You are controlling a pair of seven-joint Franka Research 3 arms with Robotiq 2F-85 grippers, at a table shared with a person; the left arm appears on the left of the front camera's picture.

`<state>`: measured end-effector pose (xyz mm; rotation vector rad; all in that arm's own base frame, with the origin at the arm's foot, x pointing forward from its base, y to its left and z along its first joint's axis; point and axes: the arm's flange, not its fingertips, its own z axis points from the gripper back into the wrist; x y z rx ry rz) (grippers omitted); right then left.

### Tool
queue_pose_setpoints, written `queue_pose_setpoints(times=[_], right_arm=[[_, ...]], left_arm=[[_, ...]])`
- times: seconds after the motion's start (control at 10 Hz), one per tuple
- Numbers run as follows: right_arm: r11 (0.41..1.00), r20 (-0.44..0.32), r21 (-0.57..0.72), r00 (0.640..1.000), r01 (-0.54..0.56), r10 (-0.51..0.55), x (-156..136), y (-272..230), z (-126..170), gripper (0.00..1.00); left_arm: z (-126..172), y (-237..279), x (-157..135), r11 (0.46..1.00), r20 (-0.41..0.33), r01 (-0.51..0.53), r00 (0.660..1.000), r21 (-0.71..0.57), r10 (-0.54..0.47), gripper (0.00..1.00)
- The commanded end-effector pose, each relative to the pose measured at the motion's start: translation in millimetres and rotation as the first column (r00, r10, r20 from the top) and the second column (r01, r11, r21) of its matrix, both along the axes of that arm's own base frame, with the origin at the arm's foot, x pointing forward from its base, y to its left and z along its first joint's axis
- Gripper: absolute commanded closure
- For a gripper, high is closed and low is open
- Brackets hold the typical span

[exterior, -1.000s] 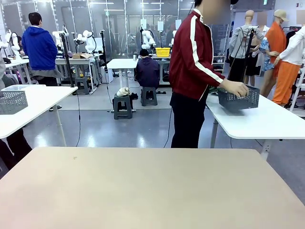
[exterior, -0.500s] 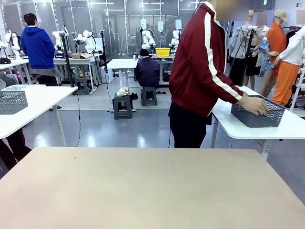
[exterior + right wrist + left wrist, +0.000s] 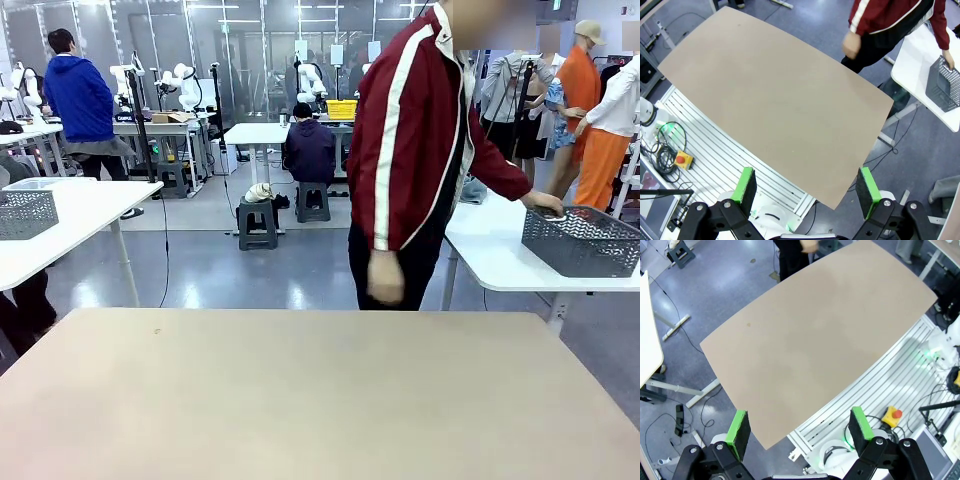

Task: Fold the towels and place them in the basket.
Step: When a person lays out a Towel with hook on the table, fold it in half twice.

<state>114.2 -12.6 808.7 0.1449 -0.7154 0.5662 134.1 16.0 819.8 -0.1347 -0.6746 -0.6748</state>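
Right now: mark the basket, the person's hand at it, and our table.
basket (image 3: 578,250), front view, lattice front wall.
person's hand (image 3: 547,203), front view, back of the hand at the basket's rim.
table (image 3: 320,400), front view, bare middle of the beige top.

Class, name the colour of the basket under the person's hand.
The basket is dark grey, clearest in the front view.

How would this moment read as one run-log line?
left jaws: open, above table | right jaws: open, above table | basket: on side table | person's hand: on rim
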Motion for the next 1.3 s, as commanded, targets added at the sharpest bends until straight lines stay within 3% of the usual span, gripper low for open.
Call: queue_pose_setpoints(times=[0.0, 1.2], right_arm=[[1.0, 0.015, 0.004, 1.0, -0.01, 0.01, -7.2, -0.8, 2.2, 0.0], [1.0, 0.015, 0.004, 1.0, -0.01, 0.01, -7.2, -0.8, 2.2, 0.0]], left_arm=[[1.0, -1.2, -1.7, 1.0, 0.007, 0.004, 1.0, -0.001, -0.004, 0.0], [1.0, -1.2, -1.7, 1.0, 0.007, 0.004, 1.0, -0.001, -0.004, 0.0]])
